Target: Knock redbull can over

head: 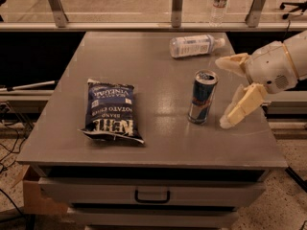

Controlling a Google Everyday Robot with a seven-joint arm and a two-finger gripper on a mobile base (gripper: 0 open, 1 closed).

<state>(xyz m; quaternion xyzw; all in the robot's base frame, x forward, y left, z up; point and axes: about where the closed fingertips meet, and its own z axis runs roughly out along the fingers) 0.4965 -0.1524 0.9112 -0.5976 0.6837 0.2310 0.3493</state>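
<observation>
The redbull can (202, 97), blue and silver with a silver top rim, stands upright on the grey table (158, 143), right of the middle. My gripper (221, 92) comes in from the right, just beside the can and apart from it. Its two cream fingers are spread wide: one (230, 63) is level with the can's top on the far side, the other (241, 107) points down toward the table on the near side. It holds nothing.
A dark blue chip bag (111, 110) lies flat on the table's left part. A clear plastic bottle (194, 46) lies on its side at the far edge. Another bottle (219, 3) stands behind the rail. A drawer (151, 193) is below the table front.
</observation>
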